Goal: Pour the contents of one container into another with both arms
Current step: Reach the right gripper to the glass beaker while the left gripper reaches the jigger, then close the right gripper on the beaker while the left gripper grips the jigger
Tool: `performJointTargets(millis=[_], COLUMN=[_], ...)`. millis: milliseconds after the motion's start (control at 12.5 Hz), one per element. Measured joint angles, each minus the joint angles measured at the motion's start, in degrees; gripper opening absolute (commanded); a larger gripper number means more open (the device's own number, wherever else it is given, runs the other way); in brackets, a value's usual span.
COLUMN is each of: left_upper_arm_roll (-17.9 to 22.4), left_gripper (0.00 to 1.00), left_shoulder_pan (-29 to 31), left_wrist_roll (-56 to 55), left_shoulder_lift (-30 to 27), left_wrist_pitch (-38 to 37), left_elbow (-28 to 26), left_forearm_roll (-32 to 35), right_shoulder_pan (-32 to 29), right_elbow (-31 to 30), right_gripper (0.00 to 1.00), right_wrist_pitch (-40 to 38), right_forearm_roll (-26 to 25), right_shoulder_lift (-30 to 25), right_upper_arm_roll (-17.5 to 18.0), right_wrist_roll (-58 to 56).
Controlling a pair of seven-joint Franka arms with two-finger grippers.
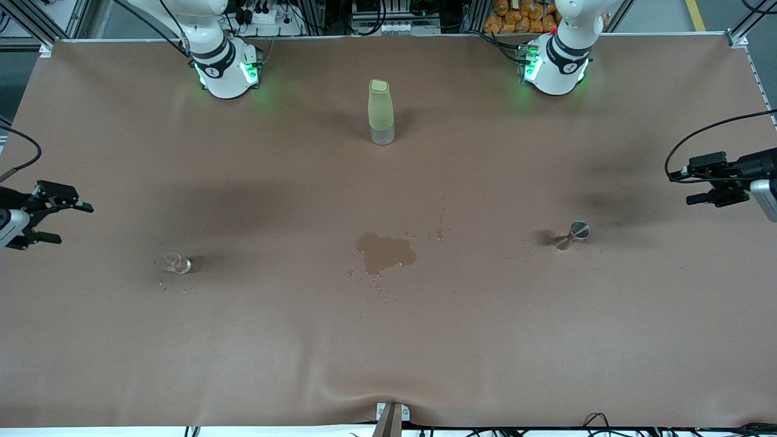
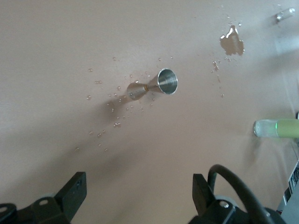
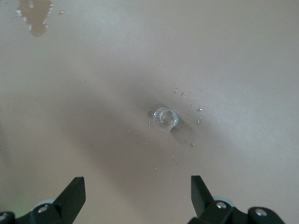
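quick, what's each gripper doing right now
Left gripper: open, empty, over the table near the jigger.
Right gripper: open, empty, near the glass cup.

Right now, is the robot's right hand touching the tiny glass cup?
Apart. The right wrist view shows bare table between the open right gripper and the glass cup.

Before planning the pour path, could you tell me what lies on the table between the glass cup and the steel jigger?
In the front view, a wet puddle with scattered droplets lies between the glass cup and the jigger.
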Motion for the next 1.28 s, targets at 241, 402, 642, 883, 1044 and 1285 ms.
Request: performJointTargets(millis=[241,402,642,883,1044,1285], left_upper_arm_roll=[0.0,-0.3,-0.6,-0.8,-1.2,-2.5], left_gripper=[1.0,1.0,1.0,1.0,1.0,0.83], left_shoulder_pan=[1.0,1.0,1.0,0.9,0.8,0.7], left_wrist_roll=[10.0,17.3,28.6,43.9,52.6,61.4], left_shoulder_lift=[3.4,6.5,11.3,16.1,19.8,23.2], left_wrist_pitch=[0.2,0.1,-1.0,-1.1,-1.1,-1.3], left_elbow=[-1.8,-2.4,-2.3,-1.2,1.6,4.0], left_forearm_roll=[-2.2,-4.2,-8.2,-12.0,-13.3,-16.0], right_shoulder_pan=[-5.1,-7.3,-9.2,-11.0,-12.1,-13.2], right_elbow=[0.0,0.0,0.0,-0.1,-0.2,-0.2], right_gripper=[1.0,1.0,1.0,1.0,1.0,1.0], right_wrist_pitch=[0.1,0.1,-0.8,-3.0,-4.5,-5.2], right_forearm_roll=[9.0,14.1,21.2,27.6,31.3,37.4], right_shoulder_lift=[5.7,8.9,12.4,16.7,20.7,26.6], right_upper_arm_roll=[-0.1,-0.1,-0.1,-0.1,-0.1,-0.1], right_wrist_roll=[-18.3,-29.6,-45.0,-56.2,-62.8,-69.0])
